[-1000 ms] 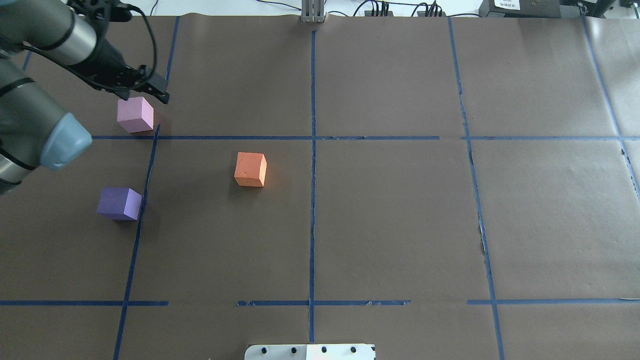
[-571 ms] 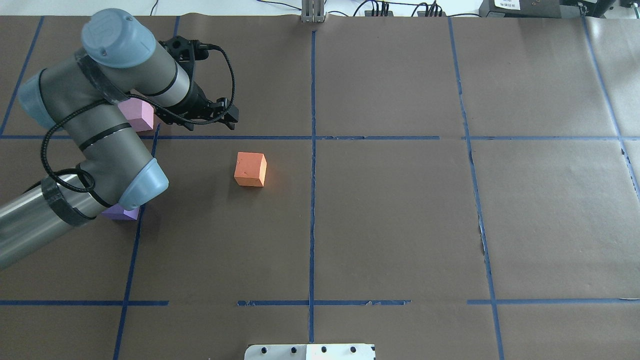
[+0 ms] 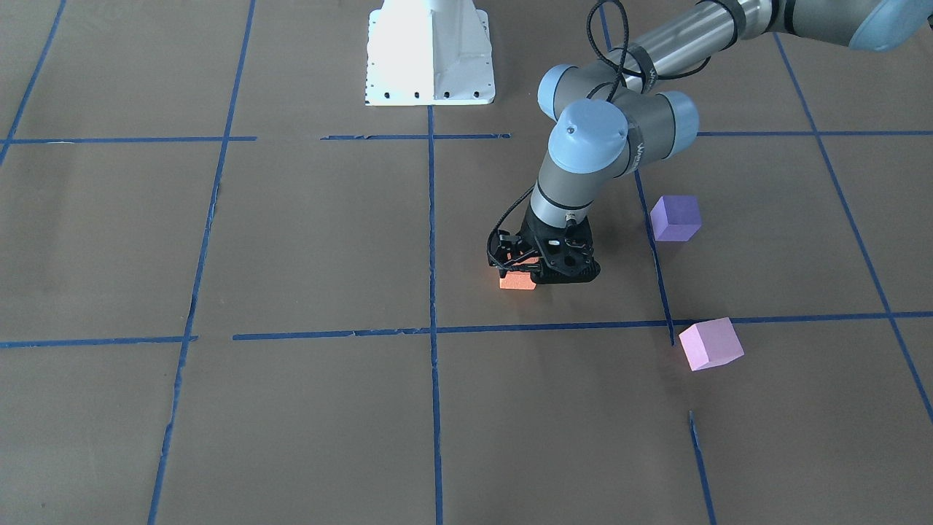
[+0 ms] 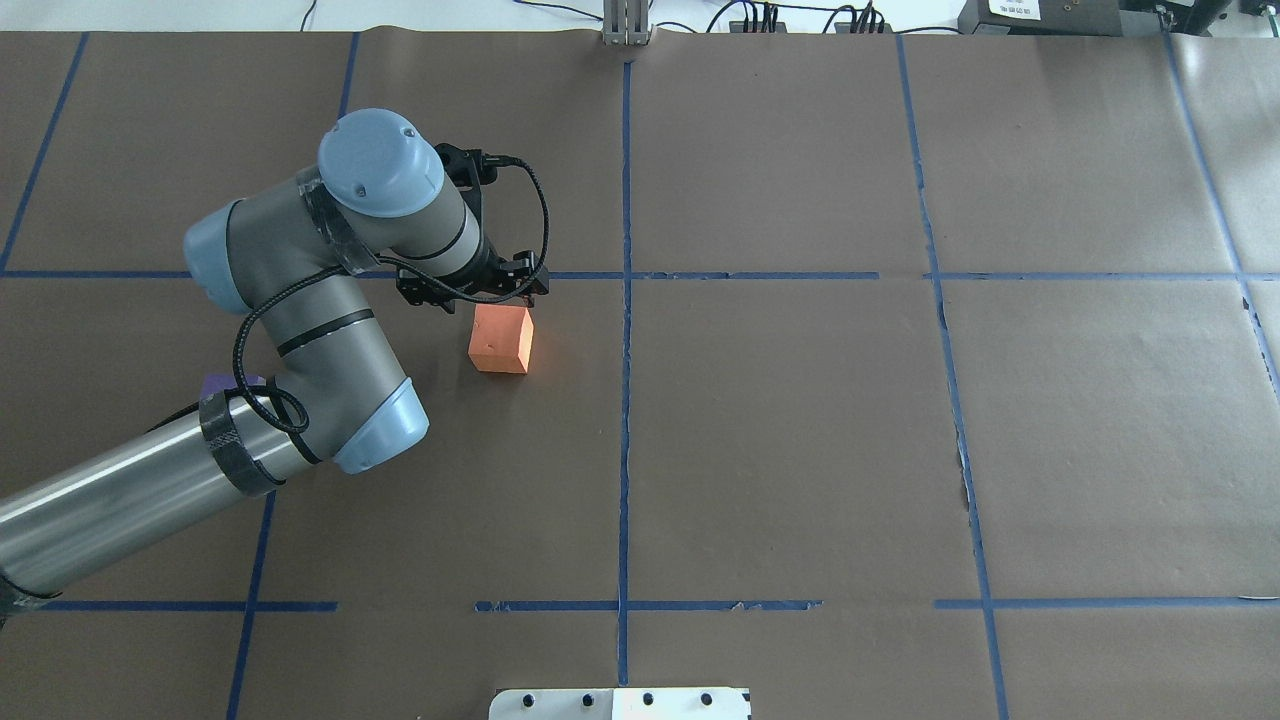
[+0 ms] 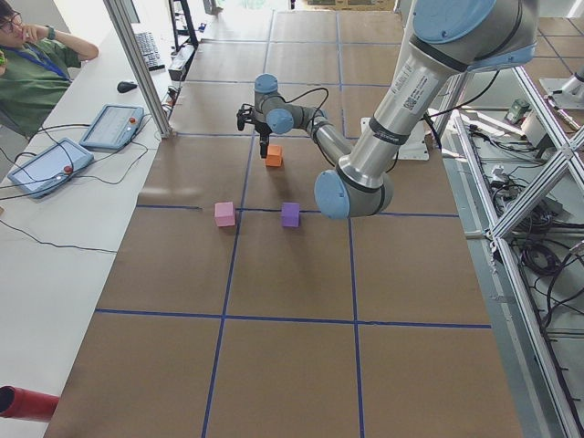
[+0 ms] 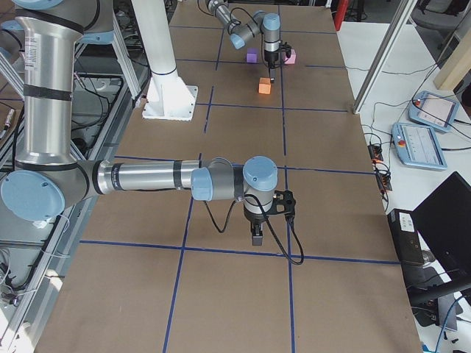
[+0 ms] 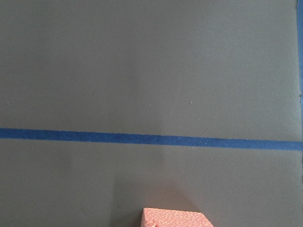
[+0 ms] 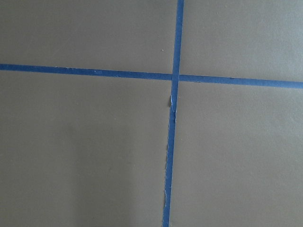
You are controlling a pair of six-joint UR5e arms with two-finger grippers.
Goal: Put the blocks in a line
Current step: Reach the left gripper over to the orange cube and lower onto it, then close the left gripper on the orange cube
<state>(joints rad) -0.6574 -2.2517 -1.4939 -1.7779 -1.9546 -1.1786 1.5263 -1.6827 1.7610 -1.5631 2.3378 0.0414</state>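
Swung over from the pink block (image 3: 711, 343), the left gripper (image 4: 490, 298) now hangs above the orange block (image 4: 500, 342), jaws seemingly spread, holding nothing. Nearest, the purple block (image 3: 676, 217) sits left of orange; pink lies beyond orange, also left. Well right of orange, the right gripper (image 6: 255, 237) cannot be read as spread or closed. Foam looks light, squashy: pinch orange's opposite flat sides gently.

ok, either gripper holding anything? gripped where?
Nothing visibly held. The left gripper sits right at the orange foam cube, which rests on the brown paper table; no closed grip shows. The right gripper hangs above the table.
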